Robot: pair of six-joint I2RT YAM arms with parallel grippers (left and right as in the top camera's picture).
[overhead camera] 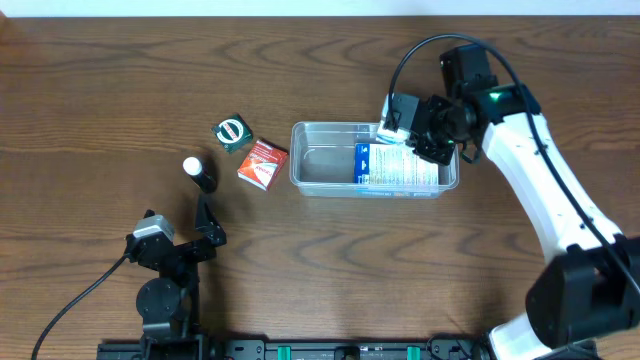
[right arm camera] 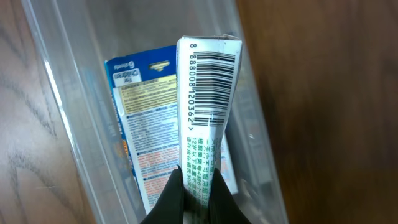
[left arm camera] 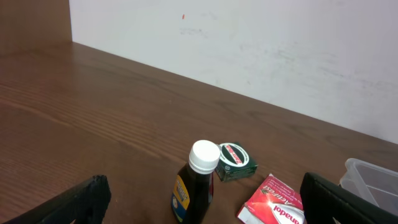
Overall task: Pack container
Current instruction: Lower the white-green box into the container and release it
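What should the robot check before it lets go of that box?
1. Right end effector shut on the white barcode box: ok.
2. Barcode box is over the container: ok.
3. Free room in the container beside the blue-and-white box: ok, its left half is bare.
4. Barcode box touching the container's bottom: cannot tell.
5. Everything packed: not ok; the bottle, green box and red box are outside it.
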